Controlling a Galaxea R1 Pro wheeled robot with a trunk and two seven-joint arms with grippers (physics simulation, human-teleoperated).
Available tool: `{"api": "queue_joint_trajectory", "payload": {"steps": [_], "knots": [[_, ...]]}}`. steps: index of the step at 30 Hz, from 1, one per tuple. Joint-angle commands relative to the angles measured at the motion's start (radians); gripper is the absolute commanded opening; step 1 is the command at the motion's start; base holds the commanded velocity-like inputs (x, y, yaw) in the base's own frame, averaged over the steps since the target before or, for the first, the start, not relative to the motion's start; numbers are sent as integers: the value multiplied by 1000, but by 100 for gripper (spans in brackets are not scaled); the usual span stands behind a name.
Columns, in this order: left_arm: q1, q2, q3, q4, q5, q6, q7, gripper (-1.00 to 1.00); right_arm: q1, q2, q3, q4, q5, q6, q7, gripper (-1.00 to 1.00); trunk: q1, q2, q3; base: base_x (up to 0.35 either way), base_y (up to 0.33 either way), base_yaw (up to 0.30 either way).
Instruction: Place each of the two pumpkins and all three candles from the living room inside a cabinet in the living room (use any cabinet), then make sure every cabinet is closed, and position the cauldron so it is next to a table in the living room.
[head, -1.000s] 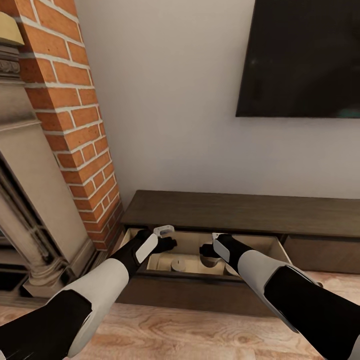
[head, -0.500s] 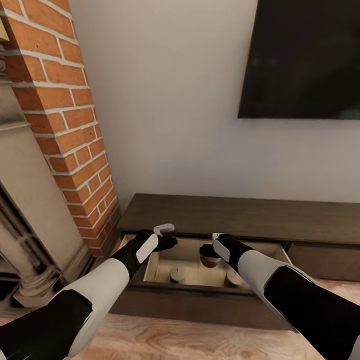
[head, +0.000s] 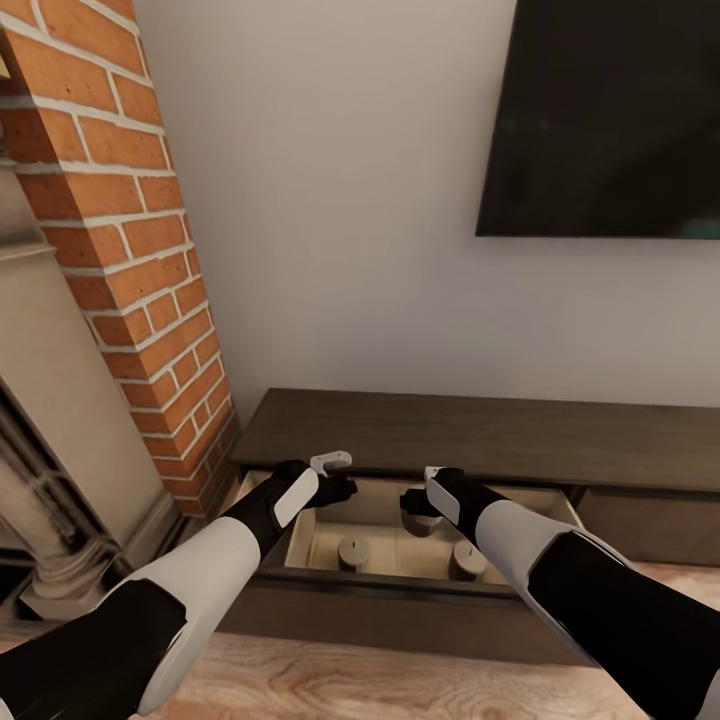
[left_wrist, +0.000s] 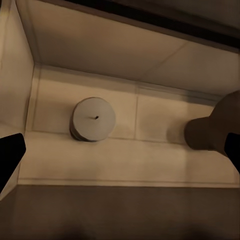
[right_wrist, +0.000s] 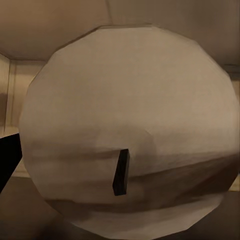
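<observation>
The long dark cabinet has one pale-lined drawer pulled out. Two tan candles stand in it, one to the left and one to the right. My left gripper hangs open and empty over the drawer's left part. Its wrist view looks down on the left candle and the side of another candle. My right gripper is shut on a third candle above the middle of the drawer. That candle's top and wick sit close to the right wrist camera, with one fingertip beside it.
A brick column and a stone fireplace surround stand close on the left of the cabinet. A dark TV hangs on the wall above. A shut drawer front is at the right. Wooden floor lies in front.
The whole view has shifted, with the brick column sliding left and the drawer's inside showing more fully. Both grippers keep their pose over the drawer, and the right one still holds its candle.
</observation>
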Motion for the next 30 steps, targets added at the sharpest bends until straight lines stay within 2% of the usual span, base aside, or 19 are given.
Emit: {"api": "queue_joint_trajectory", "payload": {"steps": [1,9,30], "knots": [[-1,0,-3,-1,8,2,8,100,-1,0,8,-2,-10,4,-7,-100,4,-8,-4,0,0,0],[-1,0,-4,2,8,3,8,100,-1,0,8,-2,-10,4,-7,-100,34,-64,-32,0,0,0],[-1,0,-9,2,8,3,12,100,-1,0,8,-1,-11,4,-7,-100,115,-211,-131,0,0,0]]}}
